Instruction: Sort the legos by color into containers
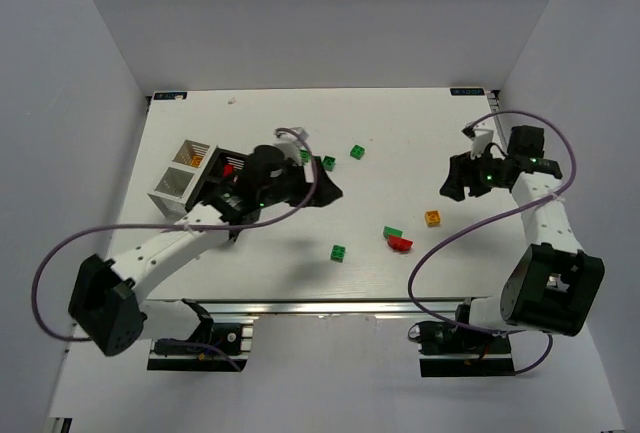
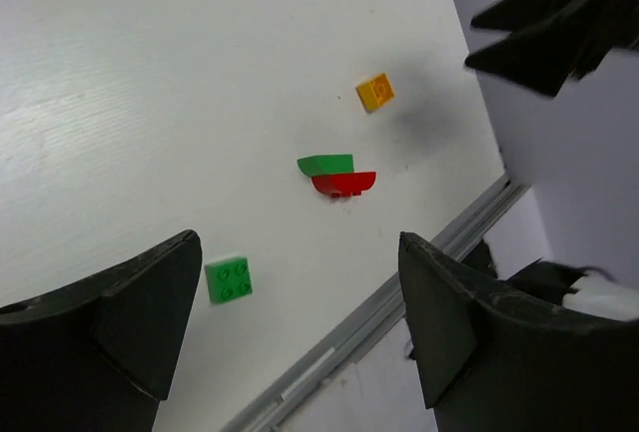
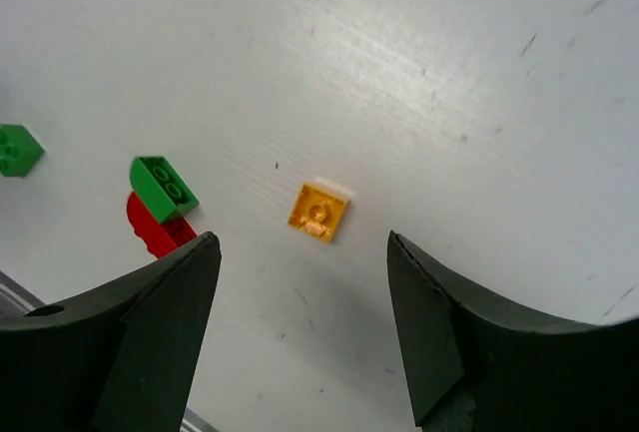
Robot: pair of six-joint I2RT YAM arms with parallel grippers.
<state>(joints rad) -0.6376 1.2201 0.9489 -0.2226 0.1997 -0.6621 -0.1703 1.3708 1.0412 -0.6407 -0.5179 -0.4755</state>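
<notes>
Loose legos lie on the white table (image 1: pixel 260 243): four green ones (image 1: pixel 357 152) (image 1: pixel 328 162) (image 1: pixel 338 252), a green one (image 1: pixel 393 233) touching a red one (image 1: pixel 401 244), and an orange one (image 1: pixel 433 218). The containers stand at the left: two white bins (image 1: pixel 195 156) (image 1: pixel 172 185) and a black bin (image 1: pixel 225 175) with red inside. My left gripper (image 1: pixel 322 190) (image 2: pixel 298 252) hangs open and empty just right of the bins, with a green lego (image 2: pixel 229 279) below it. My right gripper (image 1: pixel 465 178) (image 3: pixel 302 242) is open and empty above the orange lego (image 3: pixel 319 213).
The table's front metal rail (image 2: pixel 399 302) runs close under the left gripper's view. The green and red pair (image 3: pixel 163 186) lies left of the right gripper's fingers. White walls enclose the table on three sides. Purple cables loop beside both arms.
</notes>
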